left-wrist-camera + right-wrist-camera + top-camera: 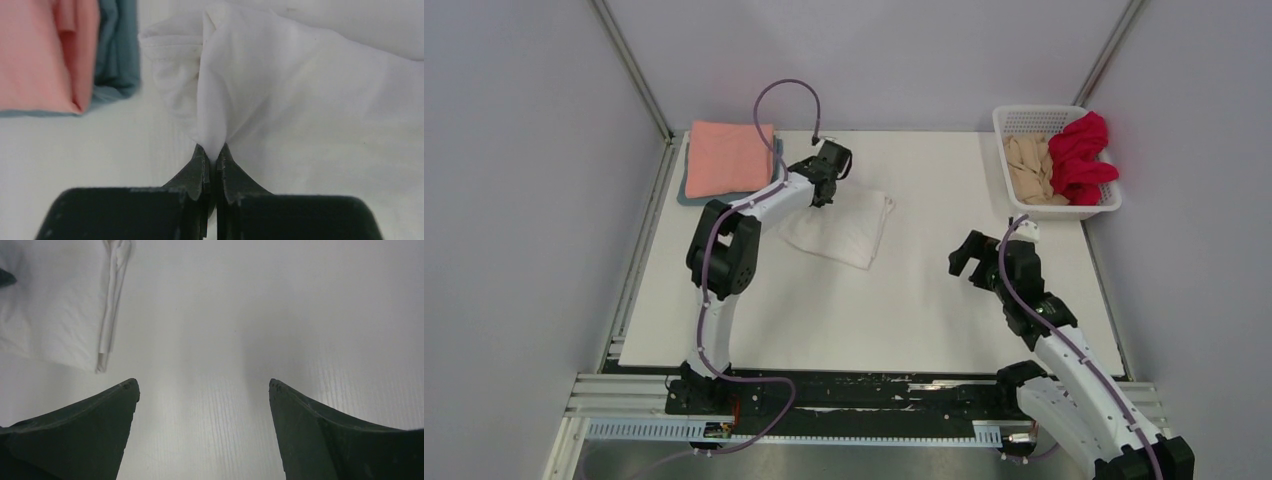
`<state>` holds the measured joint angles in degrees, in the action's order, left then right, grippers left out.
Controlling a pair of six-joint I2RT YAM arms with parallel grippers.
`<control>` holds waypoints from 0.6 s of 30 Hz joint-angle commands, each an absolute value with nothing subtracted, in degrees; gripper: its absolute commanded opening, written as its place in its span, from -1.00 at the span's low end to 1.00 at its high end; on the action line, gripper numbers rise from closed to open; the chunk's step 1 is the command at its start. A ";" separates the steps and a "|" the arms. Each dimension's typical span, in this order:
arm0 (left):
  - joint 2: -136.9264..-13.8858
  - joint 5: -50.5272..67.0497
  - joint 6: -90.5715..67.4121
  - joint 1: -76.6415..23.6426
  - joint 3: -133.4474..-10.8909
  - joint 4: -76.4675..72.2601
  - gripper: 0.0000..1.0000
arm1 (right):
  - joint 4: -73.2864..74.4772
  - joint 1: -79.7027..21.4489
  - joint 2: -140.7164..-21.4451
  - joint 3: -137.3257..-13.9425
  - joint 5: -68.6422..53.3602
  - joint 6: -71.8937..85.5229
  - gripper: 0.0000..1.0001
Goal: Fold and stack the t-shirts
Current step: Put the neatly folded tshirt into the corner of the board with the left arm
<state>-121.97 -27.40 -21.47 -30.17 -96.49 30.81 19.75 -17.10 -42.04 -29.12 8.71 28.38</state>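
A folded white t-shirt (844, 228) lies mid-table; it also shows in the left wrist view (300, 90) and the right wrist view (55, 305). My left gripper (822, 192) is shut on a pinched-up fold at its back left corner, as the left wrist view (214, 152) shows. A folded salmon pink t-shirt (729, 157) lies on a folded grey-blue t-shirt (686, 190) at the back left; both show in the left wrist view, pink (45, 55) over grey-blue (117, 50). A red t-shirt (1084, 155) and a beige t-shirt (1029, 170) sit crumpled in the basket. My right gripper (969, 262) is open and empty over bare table (202, 385).
A white plastic lattice basket (1014, 120) stands at the back right corner. The white table top (874, 320) ends at grey walls on the left, back and right. The arm bases and a black rail run along the near edge.
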 commanded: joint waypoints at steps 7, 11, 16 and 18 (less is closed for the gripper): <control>-119.79 -40.71 8.23 -22.82 -101.96 10.73 -1.00 | 15.26 -16.90 -44.48 -27.87 10.91 26.72 1.00; -120.81 -41.63 13.89 -20.16 -107.05 10.15 -1.00 | 14.10 -16.89 -45.20 -27.35 11.50 26.61 1.00; -119.72 -44.24 22.95 -19.10 -108.52 3.04 -1.00 | 13.28 -16.87 -46.76 -27.20 11.56 26.27 1.00; -119.69 -45.65 24.90 -18.86 -110.64 3.17 -1.00 | 13.27 -16.88 -47.01 -26.93 12.37 26.59 1.00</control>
<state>-121.95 -41.65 16.16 -18.41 -106.10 9.34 16.40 -17.06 -46.52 -27.22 10.46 27.33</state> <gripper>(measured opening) 0.028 0.998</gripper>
